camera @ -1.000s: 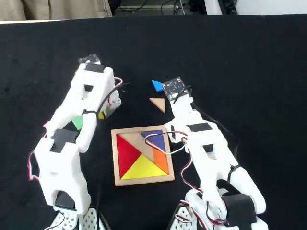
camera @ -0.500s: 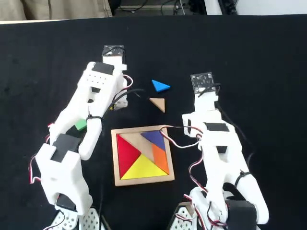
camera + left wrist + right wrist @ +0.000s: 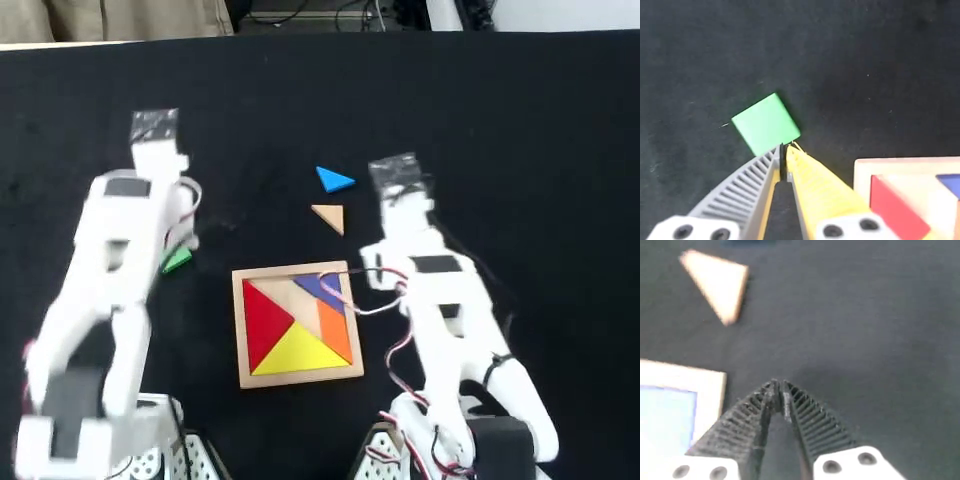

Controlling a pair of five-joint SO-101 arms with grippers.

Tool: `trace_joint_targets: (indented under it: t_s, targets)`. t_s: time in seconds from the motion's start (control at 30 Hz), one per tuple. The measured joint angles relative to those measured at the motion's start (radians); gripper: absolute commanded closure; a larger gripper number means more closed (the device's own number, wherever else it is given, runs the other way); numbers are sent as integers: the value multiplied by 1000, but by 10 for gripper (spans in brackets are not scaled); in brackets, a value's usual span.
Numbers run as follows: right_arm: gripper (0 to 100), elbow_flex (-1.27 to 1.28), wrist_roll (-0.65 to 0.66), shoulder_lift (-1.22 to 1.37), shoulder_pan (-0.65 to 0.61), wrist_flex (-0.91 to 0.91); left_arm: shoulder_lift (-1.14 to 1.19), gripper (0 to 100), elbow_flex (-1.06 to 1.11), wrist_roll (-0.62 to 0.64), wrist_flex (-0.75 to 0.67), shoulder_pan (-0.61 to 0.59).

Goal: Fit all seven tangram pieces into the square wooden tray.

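Pieces of this set look thin, stiff and light, probably painted wood lying flush on the black surface [image 3: 520,130], so each would need pinching across opposite edges. Farthest left, the green square [image 3: 176,260] rests flat on the cloth, apart from the tray. The left hand [image 3: 785,148] has its fingers pressed together, tips right at one edge of the square, holding nothing. Two parallel sides look the best purchase, though so light a piece may skid when nudged. The tray [image 3: 240,325] in the middle holds a red triangle [image 3: 264,318], yellow triangle [image 3: 300,352], orange piece [image 3: 335,325] and purple piece [image 3: 322,288], with bare wood between red and purple. Beyond it lie the tan triangle [image 3: 329,217] and blue triangle [image 3: 334,180], loose and apart. Each seems best taken from long side to opposite corner. The right hand [image 3: 778,386], closed on nothing, hangs over bare cloth near the tray's corner.
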Motion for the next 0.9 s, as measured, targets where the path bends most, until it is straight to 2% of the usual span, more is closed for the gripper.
trace_joint_targets:
  t_s: [0.2, 0.33, 0.43, 0.67, 0.77, 0.9]
  targets:
    - [987, -336, -12, 160, -44, 255, -443, 967, 522, -18, -304, -71]
    - [987, -595, -21, 405, -44, 338, -624, 967, 721, -18, -399, -193]
    - [987, -783, -21, 608, -44, 374, -666, 967, 779, -15, -417, -250]
    - [988, -1212, -21, 994, -44, 548, -681, 967, 793, -17, -422, -241]
    - [988, -1349, -21, 1082, -46, 615, -681, 967, 793, -18, -422, -235]
    - [988, -1441, -21, 1117, -109, 674, -681, 967, 793, -18, -422, -235]
